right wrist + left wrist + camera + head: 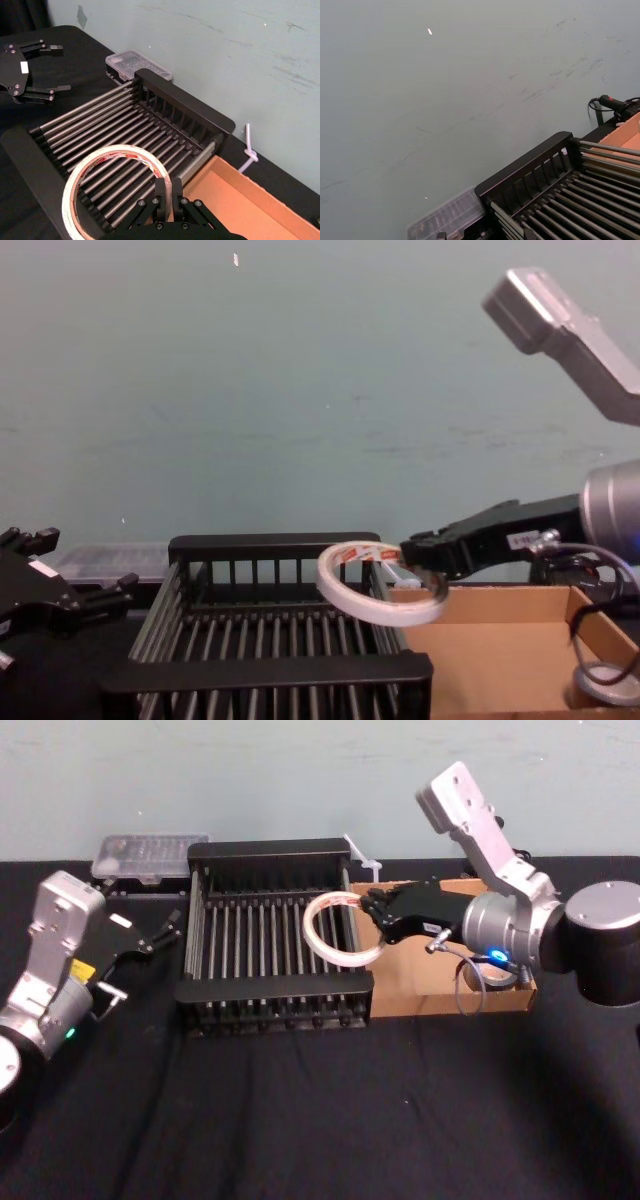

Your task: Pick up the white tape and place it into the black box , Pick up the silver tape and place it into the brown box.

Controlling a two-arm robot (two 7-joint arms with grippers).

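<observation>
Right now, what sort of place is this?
Likely a robot test lab: a black-covered table against a bare wall, the right gripper holding the white tape over the black box, the left gripper idle beside it.

Tapes: counted two, white tape (375, 608), silver tape (588, 692)
Boxes: counted two, black box (270, 850), brown box (420, 992)
Clear case (150, 855): counted one

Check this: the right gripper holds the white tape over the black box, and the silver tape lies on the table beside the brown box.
One error: the silver tape lies inside the brown box, as the head view shows. The right gripper does hold the white tape over the black box; the left gripper sits left of it.
</observation>
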